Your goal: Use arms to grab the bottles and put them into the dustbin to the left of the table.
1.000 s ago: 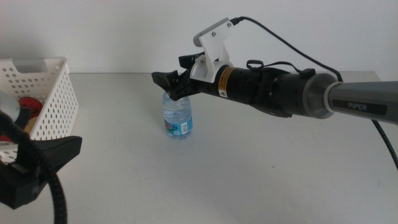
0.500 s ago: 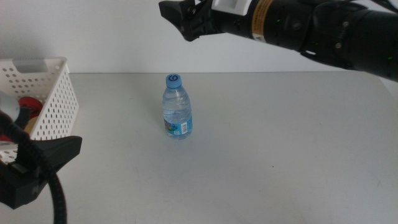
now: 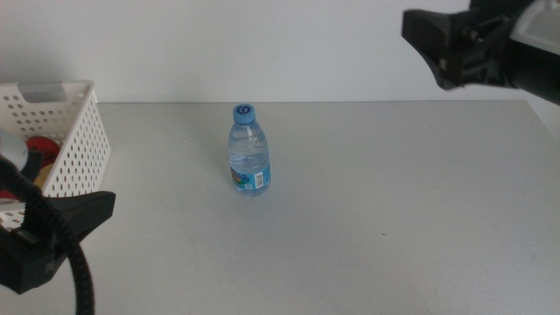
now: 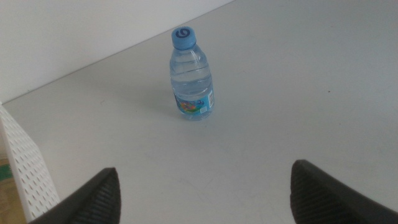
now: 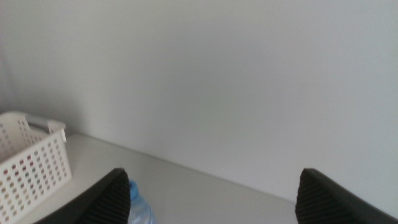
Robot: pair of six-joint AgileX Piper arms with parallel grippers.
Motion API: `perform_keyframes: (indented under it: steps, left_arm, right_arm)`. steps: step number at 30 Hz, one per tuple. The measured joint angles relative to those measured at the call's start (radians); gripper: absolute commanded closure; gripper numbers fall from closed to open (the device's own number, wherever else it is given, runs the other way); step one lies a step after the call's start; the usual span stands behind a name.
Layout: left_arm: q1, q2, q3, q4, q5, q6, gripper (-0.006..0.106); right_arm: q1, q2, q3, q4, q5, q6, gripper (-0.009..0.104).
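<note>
A: One bottle (image 3: 249, 151) in the middle view, upright mid-table (image 3: 367, 210), long axis vertical, blue cap up. Nothing touching it.
B: Right gripper (image 3: 433, 44)?
A: High at the top right corner, well away from the bottle, tips pointing left. Half a second ago it was above and just right of the bottle; a second ago it was down at the cap. Bottle hasn't shifted.
B: Left gripper (image 3: 52, 232)?
A: Low at the bottom left, next to the bin (image 3: 74, 131). Same spot as before. Something red shows inside the bin.
B: Left wrist view?
A: Bottle (image 4: 191, 74) standing, apart from both jaws, cap top facing the camera. Left gripper (image 4: 205, 193) jaws spread wide, empty. Bin (image 4: 25, 168) wall at the edge.
B: Right wrist view?
A: Right gripper (image 5: 211, 199) jaws wide apart, empty, aimed mostly at the wall. Bottle (image 5: 140, 211) barely peeks in beside one jaw. Bin (image 5: 31, 158) further off.
</note>
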Motion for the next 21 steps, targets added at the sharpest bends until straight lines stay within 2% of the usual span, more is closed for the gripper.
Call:
perform_keyframes:
  steps: [3, 5, 9, 13, 21]
  left_arm:
    - [0.000, 0.000, 0.000, 0.000, 0.000, 0.000, 0.007]
    - [0.000, 0.000, 0.000, 0.000, 0.000, 0.000, 0.007]
    - [0.000, 0.000, 0.000, 0.000, 0.000, 0.000, 0.007]
    - [0.000, 0.000, 0.000, 0.000, 0.000, 0.000, 0.007]
    - [0.000, 0.000, 0.000, 0.000, 0.000, 0.000, 0.007]
  right_arm:
    - [0.017, -0.124, 0.042, 0.214, 0.177, -0.247, 0.027]
    - [0.029, -0.197, 0.059, 0.324, 0.281, -0.371, 0.027]
    - [0.056, -0.336, 0.098, 0.483, 0.467, -0.532, 0.030]
    - [0.062, -0.454, 0.140, 0.545, 0.555, -0.579, 0.033]
    - [0.064, -0.519, 0.149, 0.557, 0.565, -0.584, 0.034]
